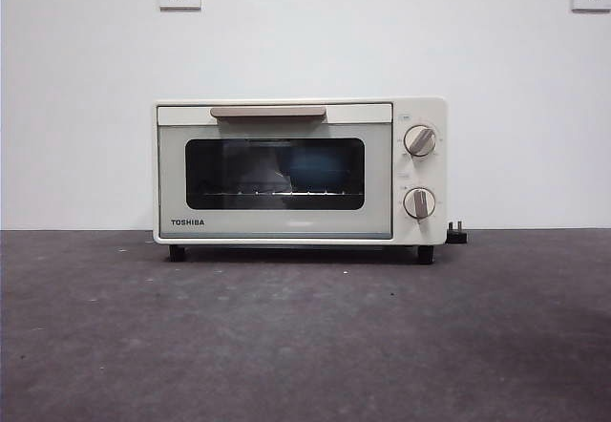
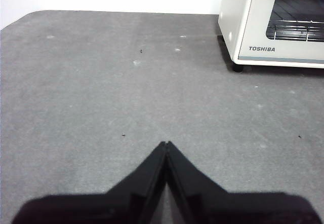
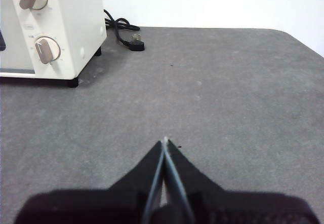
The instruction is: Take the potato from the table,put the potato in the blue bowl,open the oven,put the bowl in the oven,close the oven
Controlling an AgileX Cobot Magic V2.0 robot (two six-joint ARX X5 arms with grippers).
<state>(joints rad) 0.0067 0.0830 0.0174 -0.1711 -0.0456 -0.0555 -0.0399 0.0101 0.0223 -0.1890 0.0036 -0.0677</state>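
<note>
With the oven (image 1: 300,172) door shut, both the left gripper (image 2: 166,144) and right gripper (image 3: 165,141) rest pinched together, empty, near side of it.

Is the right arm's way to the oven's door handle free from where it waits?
Probably yes. The right gripper hangs shut over bare table, with nothing between it and the oven. The handle shows unobstructed on the closed door.
</note>
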